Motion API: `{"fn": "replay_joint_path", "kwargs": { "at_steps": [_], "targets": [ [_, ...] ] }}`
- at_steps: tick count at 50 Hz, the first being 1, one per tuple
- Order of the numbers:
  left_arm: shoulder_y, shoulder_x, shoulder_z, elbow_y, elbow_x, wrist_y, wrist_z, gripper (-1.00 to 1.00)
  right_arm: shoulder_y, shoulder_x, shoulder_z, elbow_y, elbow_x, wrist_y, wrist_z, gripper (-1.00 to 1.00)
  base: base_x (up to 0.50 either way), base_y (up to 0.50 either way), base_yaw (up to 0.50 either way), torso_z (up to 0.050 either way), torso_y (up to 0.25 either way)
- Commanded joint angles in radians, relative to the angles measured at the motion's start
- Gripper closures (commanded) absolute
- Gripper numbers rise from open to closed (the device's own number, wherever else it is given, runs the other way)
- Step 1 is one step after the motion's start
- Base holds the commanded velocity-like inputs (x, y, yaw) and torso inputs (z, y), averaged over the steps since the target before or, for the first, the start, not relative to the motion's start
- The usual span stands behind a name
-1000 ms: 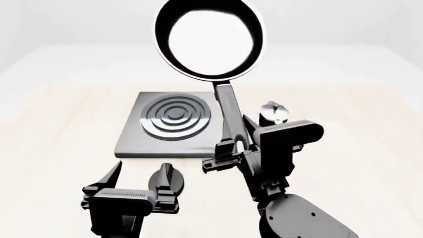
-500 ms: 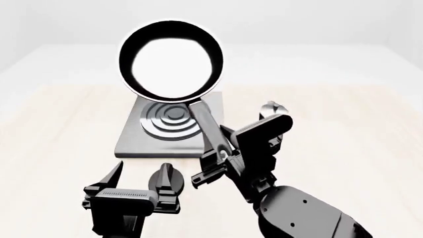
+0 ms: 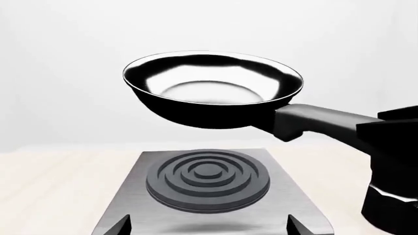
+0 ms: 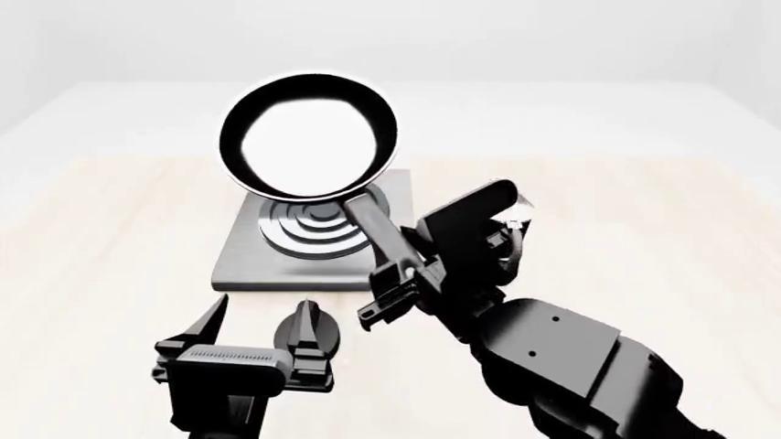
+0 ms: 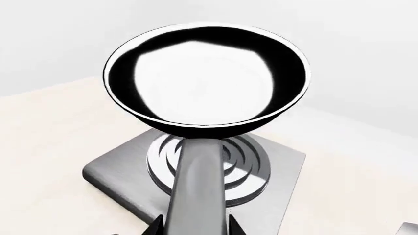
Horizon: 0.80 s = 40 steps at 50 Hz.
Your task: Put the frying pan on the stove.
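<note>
**Frying pan held above stove burner, pending descent**

**Position.** The frying pan [image 3: 212,90] is airborne, directly over the stove [image 3: 209,183] and clear of its raised concentric rings. In the left wrist view an open gap separates the pan base from the burner. The pan sits roughly level, bowl upward.

**Tool state.** The right gripper [image 4: 397,288] is clamped on the pan's long handle, near its outer end. The left gripper [image 4: 262,334] is empty, jaws spread, hovering low beside the near edge of the stove.

**Handling.** The pan looks rigid and glossy; treat the bowl as slippery and hold it by the handle only. Because the grip is far out on the handle, the bowl's weight acts as a lever, so expect a tendency for the bowl to droop or roll in the jaws. Keep the grip firm until the base rests on the rings.

**Clearances.** The stove slab is wider than the pan, so there is margin on every side. A small pot with a silver top [image 4: 507,206] stands near the right arm, partly hidden. The tabletop [image 4: 110,238] around the stove offers open room. A straight vertical descent appears unobstructed.
</note>
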Motion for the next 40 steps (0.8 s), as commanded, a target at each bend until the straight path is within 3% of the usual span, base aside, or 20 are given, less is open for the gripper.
{"fn": "replay_joint_path", "kwargs": {
  "at_steps": [1, 15, 40],
  "targets": [
    [-0.001, -0.002, 0.002, 0.000, -0.002, 0.003, -0.002, -1.00, 0.091, -0.022, 0.032, 0.043, -0.024, 0.062, -0.029, 1.00, 0.00, 0.00, 0.00, 0.000, 0.000],
    [0.005, -0.007, -0.003, 0.003, -0.009, 0.010, -0.007, -1.00, 0.184, -0.059, 0.038, 0.151, 0.030, 0.170, -0.033, 1.00, 0.00, 0.00, 0.00, 0.001, 0.002],
    [0.002, -0.015, 0.004, 0.027, -0.011, -0.005, -0.016, -1.00, 0.227, -0.091, 0.003, 0.243, 0.006, 0.166, -0.072, 1.00, 0.00, 0.00, 0.00, 0.000, 0.002]
  ]
}}
